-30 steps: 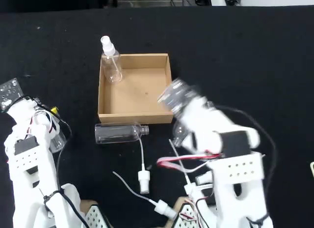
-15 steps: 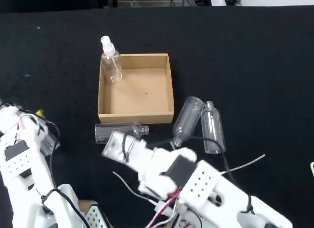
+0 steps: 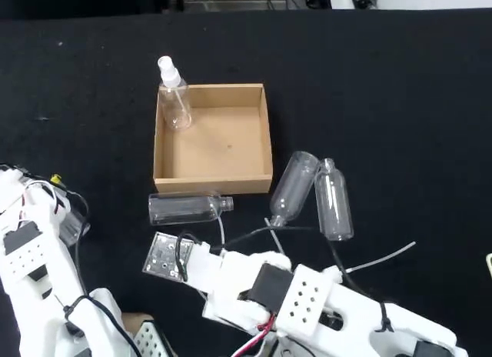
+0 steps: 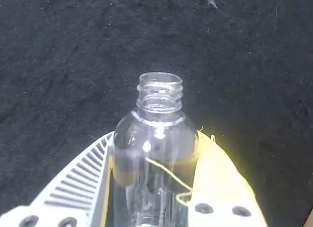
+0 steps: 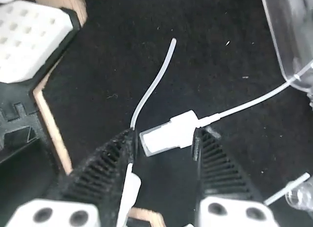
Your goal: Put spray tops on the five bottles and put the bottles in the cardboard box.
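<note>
My left gripper (image 4: 155,137) is shut on a clear open-necked bottle (image 4: 159,114); in the high view it sits at the table's near left (image 3: 71,221). My right gripper (image 5: 165,139) is open low over the table, its fingers (image 5: 117,156) either side of a white spray top (image 5: 168,134) with a thin tube. The right arm (image 3: 254,284) lies across the front of the table. A cardboard box (image 3: 265,134) stands in the middle, with a capped spray bottle (image 3: 174,99) at its far left corner. One bare bottle (image 3: 188,208) lies in front of the box, two more (image 3: 292,186) (image 3: 332,201) to its right.
A loose dip tube (image 3: 382,256) lies at the right of the black table. A second thin tube (image 5: 152,82) curves beside the spray top, near the arms' white bases (image 5: 27,36). Part of a clear bottle (image 5: 293,36) shows in the right wrist view.
The right arm swung from beside the box down and left across the front, ending over the spray tops. The left arm drew slightly left with its bottle.
</note>
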`<state>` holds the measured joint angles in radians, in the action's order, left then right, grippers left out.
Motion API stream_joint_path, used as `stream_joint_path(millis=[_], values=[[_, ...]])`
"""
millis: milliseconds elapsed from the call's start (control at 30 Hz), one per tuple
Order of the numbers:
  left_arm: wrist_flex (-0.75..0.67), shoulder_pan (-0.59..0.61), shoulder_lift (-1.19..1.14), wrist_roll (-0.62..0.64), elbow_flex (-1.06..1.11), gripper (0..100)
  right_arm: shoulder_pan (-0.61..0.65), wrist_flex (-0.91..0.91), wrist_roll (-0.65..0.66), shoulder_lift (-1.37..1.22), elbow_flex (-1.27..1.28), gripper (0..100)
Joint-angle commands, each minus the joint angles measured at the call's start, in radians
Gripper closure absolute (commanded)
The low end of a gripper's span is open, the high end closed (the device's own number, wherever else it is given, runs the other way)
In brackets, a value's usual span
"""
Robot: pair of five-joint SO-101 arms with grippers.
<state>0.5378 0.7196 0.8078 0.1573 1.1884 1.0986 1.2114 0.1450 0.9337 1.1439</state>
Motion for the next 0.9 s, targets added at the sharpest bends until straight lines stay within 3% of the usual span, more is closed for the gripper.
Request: stream_joint_path(millis=[0,167,367,600,867], values=[[-0.023,0.015,0.028,0.012,-0.042,97,-0.146,-0.103,-0.040,-0.002,0.022,82.1],[-0.023,0.015,0.028,0.012,-0.041,97,-0.298,-0.204,-0.144,-0.033,0.079,81.9],[-0.023,0.015,0.028,0.012,-0.038,97,-0.295,-0.167,-0.155,-0.228,-0.008,81.9],[-0.023,0.015,0.028,0.009,-0.036,97,-0.226,-0.129,-0.331,-0.486,-0.174,81.8],[-0.023,0.015,0.028,0.006,-0.035,97,-0.226,-0.049,-0.391,-0.515,-0.277,82.1]])
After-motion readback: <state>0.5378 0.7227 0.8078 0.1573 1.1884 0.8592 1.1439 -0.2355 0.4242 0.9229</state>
